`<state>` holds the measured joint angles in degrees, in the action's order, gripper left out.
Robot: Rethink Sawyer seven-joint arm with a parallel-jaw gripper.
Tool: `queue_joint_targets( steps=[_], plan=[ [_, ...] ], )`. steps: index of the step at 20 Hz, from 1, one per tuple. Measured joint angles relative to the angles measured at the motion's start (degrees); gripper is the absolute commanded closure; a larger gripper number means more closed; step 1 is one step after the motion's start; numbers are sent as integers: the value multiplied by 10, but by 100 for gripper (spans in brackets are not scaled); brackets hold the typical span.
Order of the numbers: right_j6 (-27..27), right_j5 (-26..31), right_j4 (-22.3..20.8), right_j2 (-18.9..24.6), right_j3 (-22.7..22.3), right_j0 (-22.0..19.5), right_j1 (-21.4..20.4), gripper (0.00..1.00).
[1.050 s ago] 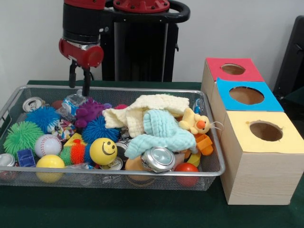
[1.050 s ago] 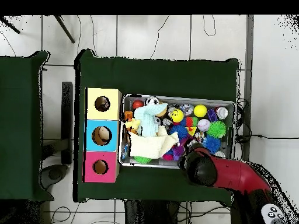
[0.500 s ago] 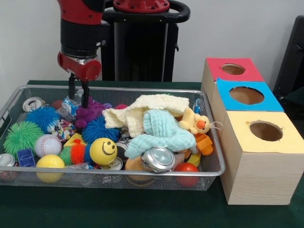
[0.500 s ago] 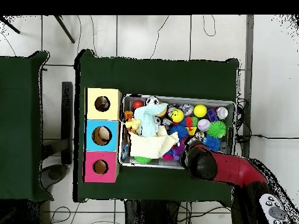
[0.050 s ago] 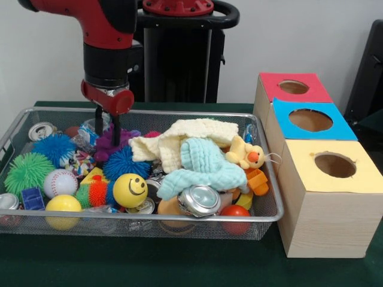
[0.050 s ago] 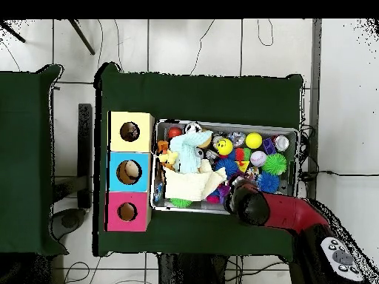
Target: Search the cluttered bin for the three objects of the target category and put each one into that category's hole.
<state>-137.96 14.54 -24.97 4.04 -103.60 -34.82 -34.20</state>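
Item: purple knobbly toy (image 5: 112, 141), far-left part of the wire bin (image 5: 179, 222), lying between the blue spiky ball (image 5: 55, 147) to its left and the cream cloth (image 5: 185, 139) to its right, with a second blue spiky ball (image 5: 125, 162) just nearer. Which category is being sought cannot be read from the scene; this toy is judged the likely target only because the hand is on it.

Hand (image 5: 106, 125): hangs from the red arm straight above the toy's left portion, two dark fingers (image 5: 115, 129) pointing down fully open, tips down among the toy's knobs. Nothing is lifted; the fingers do not yet have hold of the toy. The overhead view hides the hand under the arm's wrist.

Governing relation: the toy sits directly below and slightly to the right of the hand, its long axis running roughly left to right along the bin's far wall. The judged move is a short drop and closure, then a lift clear of the clutter.

Surrounding contents: green spiky ball (image 5: 28, 171), baseball (image 5: 60, 183), yellow smiley ball (image 5: 130, 190), pale blue cloth (image 5: 203, 168), crushed can (image 5: 199, 200), yellow duck (image 5: 246, 154).

Destinations: red-topped box (image 5: 292, 87), blue-topped box (image 5: 310, 120), yellow-topped box (image 5: 333, 165), in a row on the green bench (image 5: 179, 263) right of the bin, well apart from the hand.
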Motion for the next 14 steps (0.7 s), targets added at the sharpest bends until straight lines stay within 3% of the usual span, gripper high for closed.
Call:
queue_joint_targets(
  steps=[14],
  plan=[
    [0, 0, 0, 2, 26, -18, 8, 0]
  ],
)
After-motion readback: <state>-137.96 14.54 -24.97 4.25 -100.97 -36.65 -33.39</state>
